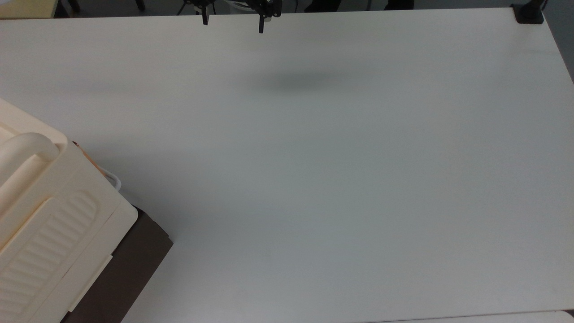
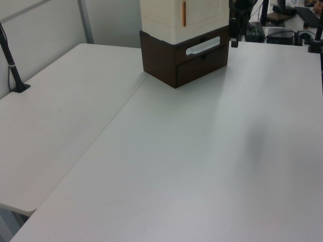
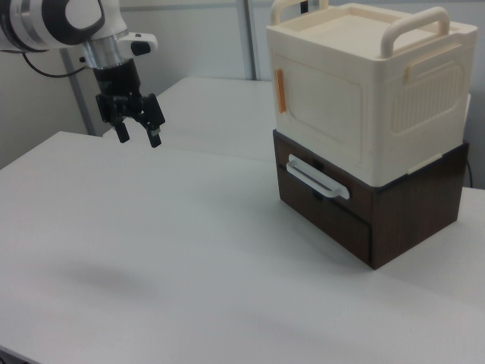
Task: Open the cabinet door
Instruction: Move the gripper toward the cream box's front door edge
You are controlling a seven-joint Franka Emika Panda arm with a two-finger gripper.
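Approach is the step in hand, judged from the wide gap between tool and target. Top view: the black two-finger gripper (image 1: 232, 21) hangs at the upper edge of the frame, fingers apart and empty, above the white table (image 1: 336, 179); the cream plastic cabinet with moulded handles (image 1: 49, 215) sits at the lower left corner of the frame on a dark brown drawer base (image 1: 130, 269), well apart from the gripper. Left view: the cabinet stands at the top centre of the frame. Right view: the gripper sits in the upper left of the frame, and the flat cream cabinet door (image 3: 322, 114), shut, with an orange tab (image 3: 280, 92) on its edge in the right view's left, faces that side. Recommendation: travel across, descend to tab height, and hook that edge squarely before swinging outward.
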